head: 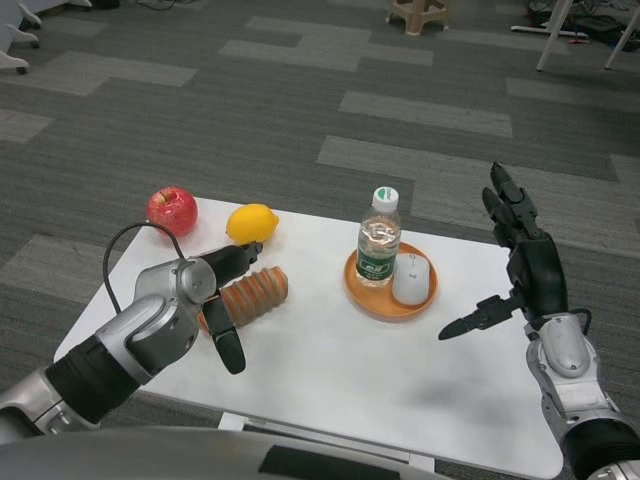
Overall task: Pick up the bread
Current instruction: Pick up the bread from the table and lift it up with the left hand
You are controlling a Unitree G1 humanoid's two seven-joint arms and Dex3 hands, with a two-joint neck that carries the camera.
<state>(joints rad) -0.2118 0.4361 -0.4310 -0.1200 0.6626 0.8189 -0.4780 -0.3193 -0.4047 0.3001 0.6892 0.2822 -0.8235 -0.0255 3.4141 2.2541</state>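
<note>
Grasp step under way: left hand (226, 300) spread around bread (252, 293), not yet clenched; next, close and lift; right hand (520, 262) empty, splayed.

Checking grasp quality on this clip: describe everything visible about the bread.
The bread is a ridged, orange-brown roll, like a twisted loaf, lying on its side on the table just in front of the lemon. The left hand covers its near end, fingers above and below; whether they grip it is unclear.
</note>
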